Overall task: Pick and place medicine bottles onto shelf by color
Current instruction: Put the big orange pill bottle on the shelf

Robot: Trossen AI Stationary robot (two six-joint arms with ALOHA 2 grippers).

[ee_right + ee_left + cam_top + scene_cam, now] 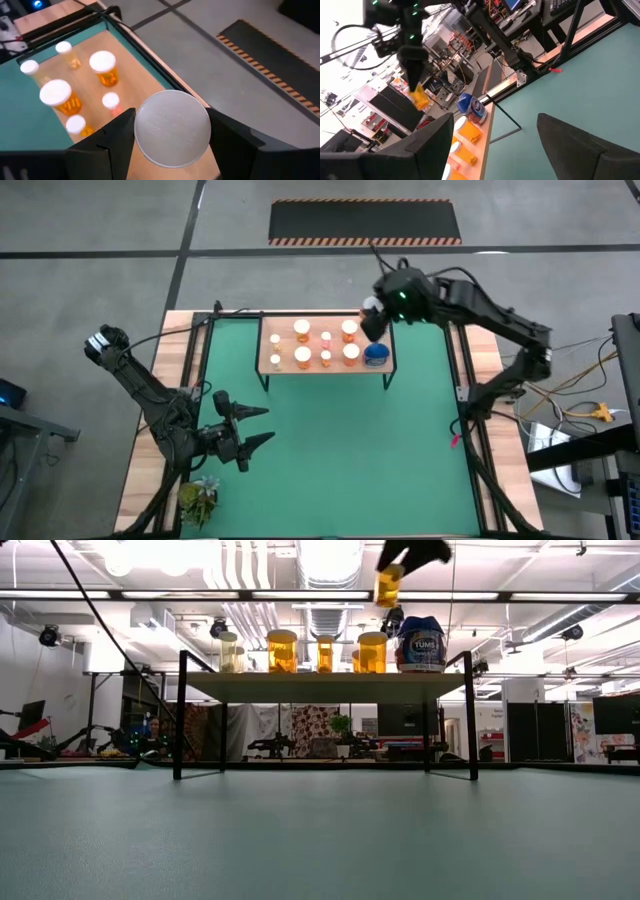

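The light-wood shelf [325, 361] stands at the far middle of the green mat, and its black legs show in the low view [180, 715]. Several orange white-capped bottles [302, 330] and one blue bottle [376, 355] stand upright on it. The blue bottle also shows in the low view [421, 643]. My right gripper [372, 320] is above the shelf's far right corner, shut on an orange bottle [388, 585] with a white cap. My left gripper [268, 425] is open and empty over the mat at the near left. My right gripper pinches the orange bottle at its white-capped top [172, 127] between its two fingers [117, 137]. The fingers come from above, slanting down. The bottle hangs roughly upright below them [419, 95], lifted clear above the shelf, behind the blue bottle.
A small green plant [200, 500] sits at the table's near left corner. Bare green mat [350, 460] lies between the shelf and the near edge. The wooden table rim [150, 450] and black frame rails [460, 370] run along both sides.
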